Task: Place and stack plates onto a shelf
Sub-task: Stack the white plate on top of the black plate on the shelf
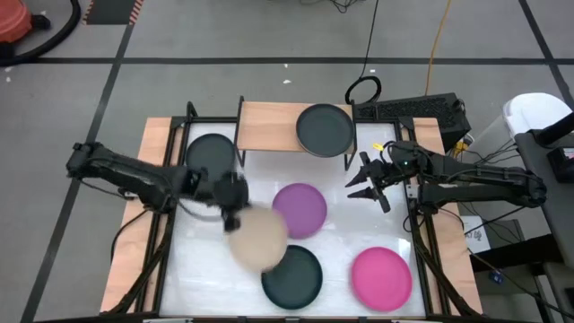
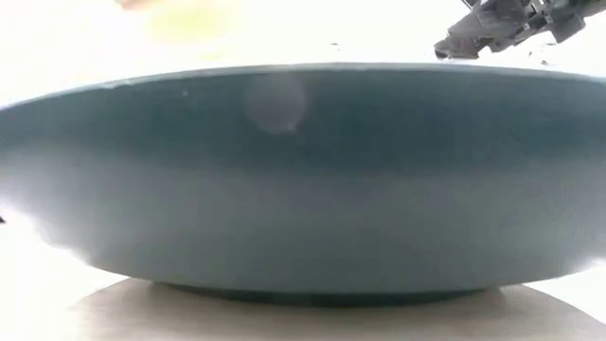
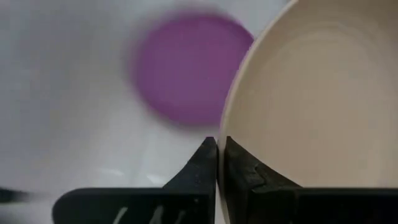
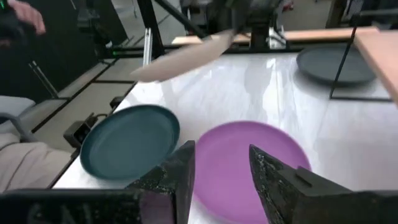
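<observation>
My left gripper (image 1: 235, 212) is shut on a beige plate (image 1: 258, 237), which hangs in the air over the table's middle, left of the purple plate (image 1: 300, 209). My right gripper (image 1: 362, 185) hovers open to the right of the purple plate (image 4: 249, 162), touching nothing. A dark teal plate (image 1: 291, 275) and a magenta plate (image 1: 381, 278) lie flat near the near edge. The wooden shelf (image 1: 269, 126) stands at the far side with one dark plate (image 1: 325, 128) on it. Another dark plate (image 1: 213, 154) lies on the table to its left. My left gripper pinches the beige plate's rim (image 3: 225, 134) between its two fingers, one finger (image 3: 245, 171) on the inner face and the other on the underside. It comes from the table's left and far side. The plate (image 4: 186, 56) is lifted clear and tilted.
The teal plate (image 2: 303, 180) fills the low view, with my right gripper (image 2: 492, 33) above it. The shelf's black legs (image 4: 341, 62) stand by the far dark plate (image 4: 329, 65). Black frame bars run along both table sides. A person's hand (image 4: 22, 15) shows beyond the table.
</observation>
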